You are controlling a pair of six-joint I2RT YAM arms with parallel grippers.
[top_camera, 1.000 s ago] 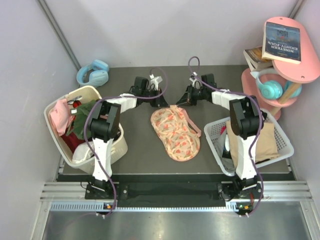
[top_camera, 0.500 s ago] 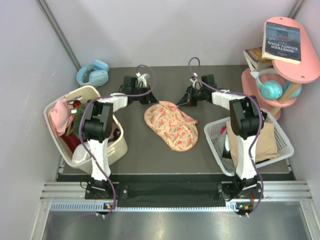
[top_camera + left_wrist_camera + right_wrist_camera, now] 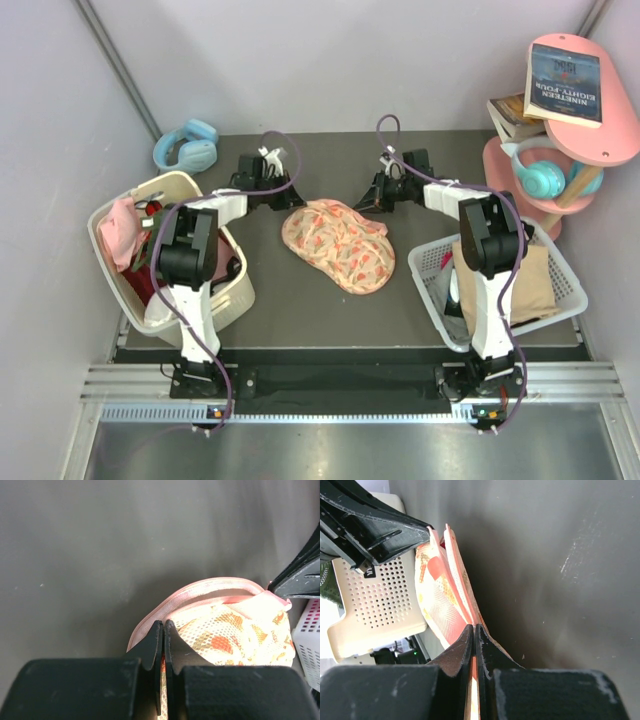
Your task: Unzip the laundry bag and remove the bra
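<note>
The laundry bag [image 3: 338, 247] is a cream-peach pouch with orange print and lies on the dark mat between the arms. My left gripper [image 3: 291, 204] is shut on the bag's far-left edge. In the left wrist view its fingertips [image 3: 163, 625] pinch the mesh by the pink trim [image 3: 200, 587]. My right gripper [image 3: 366, 205] is shut on the bag's far-right edge. In the right wrist view its fingertips [image 3: 474, 629] clamp the pink rim of the bag [image 3: 437, 597], and the left gripper [image 3: 370, 527] shows beyond it. The bra is hidden.
A cream basket [image 3: 190, 186] of clothes stands at the left. A white basket [image 3: 428, 262] with beige cloth stands at the right. Blue headphones [image 3: 187, 146] lie at the back left. A pink shelf [image 3: 585, 140] with books and teal headphones stands at the back right.
My left gripper has moved left and a little back, pulling the bag's far-left end with it. The bag has swung from lying diagonally to lying more crosswise. The right gripper has stayed put.
</note>
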